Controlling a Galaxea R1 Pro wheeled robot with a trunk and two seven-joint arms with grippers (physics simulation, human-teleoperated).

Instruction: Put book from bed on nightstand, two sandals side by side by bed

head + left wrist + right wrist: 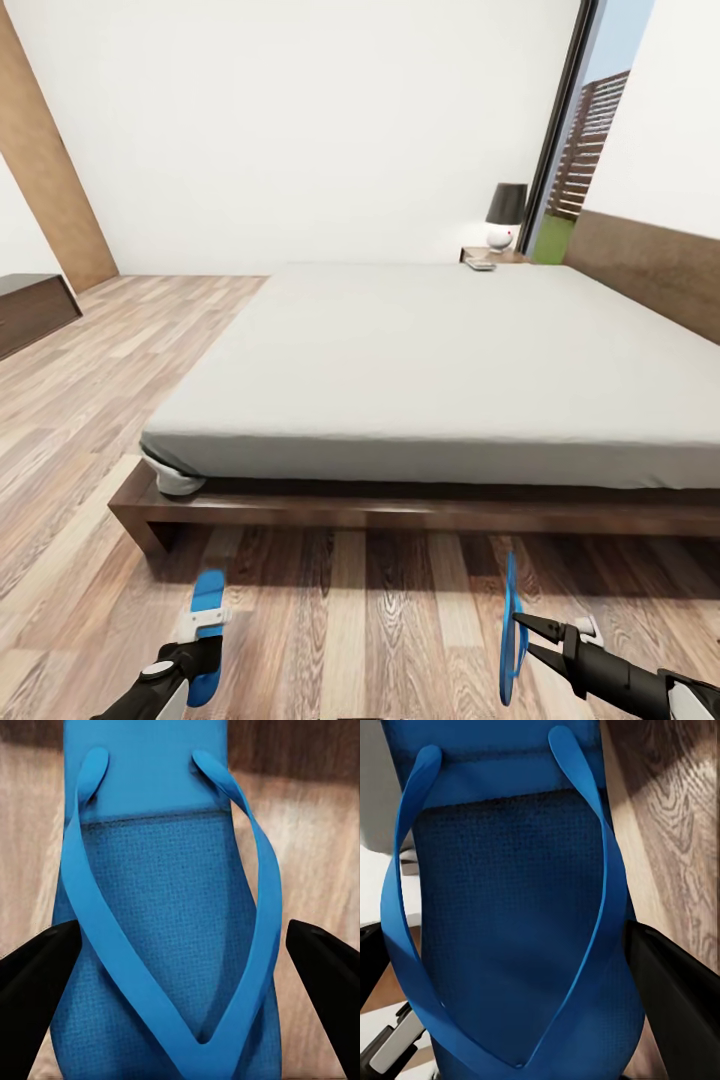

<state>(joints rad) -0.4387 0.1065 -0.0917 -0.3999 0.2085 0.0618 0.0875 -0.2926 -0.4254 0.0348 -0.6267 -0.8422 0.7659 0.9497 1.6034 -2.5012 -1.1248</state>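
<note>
One blue sandal (207, 598) is held above the wood floor in front of the bed (430, 370). My left gripper (205, 652) holds it. Its fingers (41, 979) are closed on the sandal's sides. The other sandal (511, 628) stands on edge above the floor to the right, and my right gripper (522, 632) is shut on it across the sole (510, 915). A small flat thing, probably the book (480, 265), lies on the far nightstand (505, 257).
A black-shaded lamp (505, 215) stands on the nightstand beside a tall window (580, 150). The brown headboard (650, 265) runs along the right wall. A dark cabinet (30, 310) and a brown door (50, 170) are at the left. Wood floor (120, 360) stretches left of the bed.
</note>
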